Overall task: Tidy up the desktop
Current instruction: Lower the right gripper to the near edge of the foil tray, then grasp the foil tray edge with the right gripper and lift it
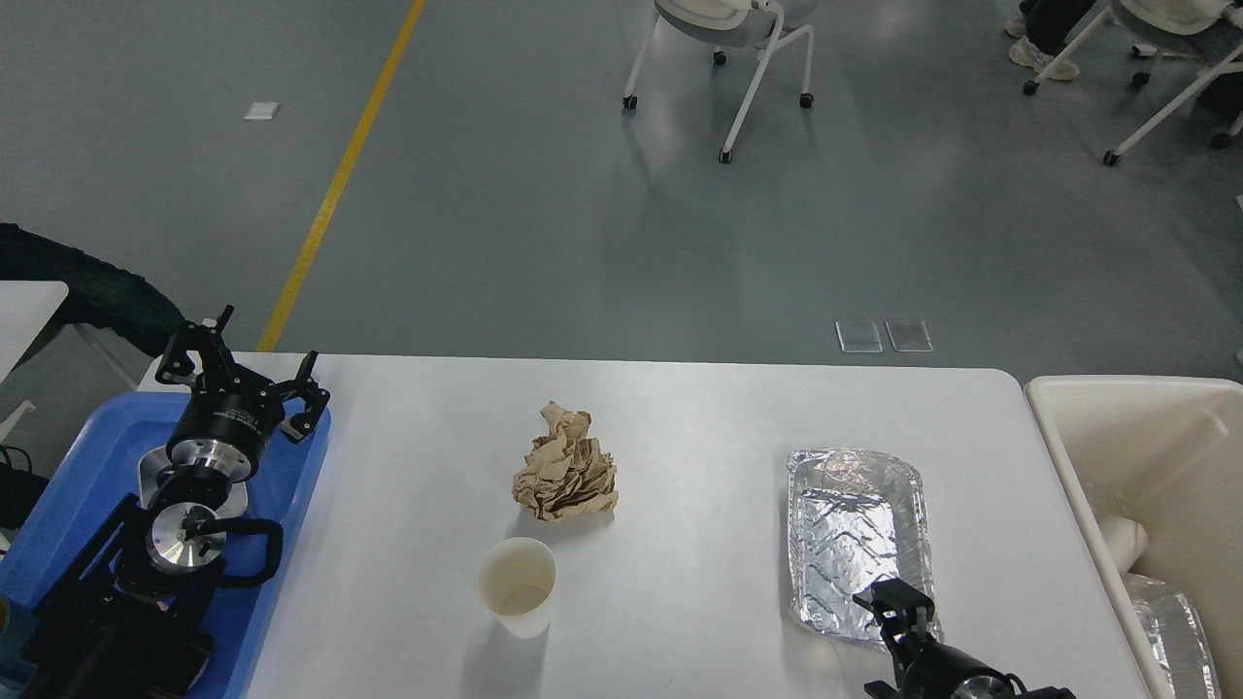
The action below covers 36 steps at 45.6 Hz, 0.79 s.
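The white desktop (699, 417) holds a crumpled brown paper ball (565, 476) in the middle, an upright empty paper cup (517, 585) in front of it, and a silver foil tray (856, 544) to the right. My left gripper (251, 374) is open and empty above the far end of the blue tray (87, 476), at the table's left edge. My right gripper (895, 607) rises from the bottom edge, over the foil tray's near edge. It is small and dark, so its fingers cannot be told apart.
A cream bin (1068, 456) stands against the table's right end, with a foil container (1175, 631) and a white object (1122, 539) inside. White chairs (738, 39) stand on the grey floor beyond the table. A yellow line (340, 175) runs across the floor.
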Tool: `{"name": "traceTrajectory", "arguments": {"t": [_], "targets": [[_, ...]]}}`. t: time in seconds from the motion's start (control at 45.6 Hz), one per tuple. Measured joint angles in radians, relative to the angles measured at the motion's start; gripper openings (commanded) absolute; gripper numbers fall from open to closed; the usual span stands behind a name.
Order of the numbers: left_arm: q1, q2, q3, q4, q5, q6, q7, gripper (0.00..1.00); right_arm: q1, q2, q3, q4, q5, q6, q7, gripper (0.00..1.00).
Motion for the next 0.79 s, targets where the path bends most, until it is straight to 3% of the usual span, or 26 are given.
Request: {"name": "traceTrajectory", "arguments": {"t": [0.044, 0.088, 0.285, 0.373, 0.658, 0.789], "targets": [[0.000, 0.000, 0.000, 0.000, 0.000, 0.001, 0.000, 0.97, 0.000, 0.000, 0.000, -0.005, 0.001, -0.001, 0.000, 0.29], [0.000, 0.000, 0.000, 0.000, 0.000, 0.001, 0.000, 0.97, 0.001, 0.000, 0.000, -0.009, 0.001, -0.001, 0.000, 0.20], [0.001, 0.001, 0.001, -0.001, 0.000, 0.002, 0.000, 0.97, 0.002, 0.001, 0.000, -0.015, 0.001, 0.000, 0.002, 0.17], [0.001, 0.003, 0.001, -0.001, 0.000, 0.002, 0.000, 0.97, 0.002, 0.016, -0.004, -0.028, 0.009, 0.000, 0.002, 0.00], [0.002, 0.007, 0.001, -0.002, 0.000, 0.000, 0.000, 0.97, 0.011, 0.028, -0.029, -0.029, -0.003, 0.022, 0.007, 0.00], [0.002, 0.008, 0.001, -0.002, 0.000, 0.000, 0.000, 0.97, 0.031, 0.011, -0.038, -0.011, -0.006, 0.080, 0.008, 0.00]]}}
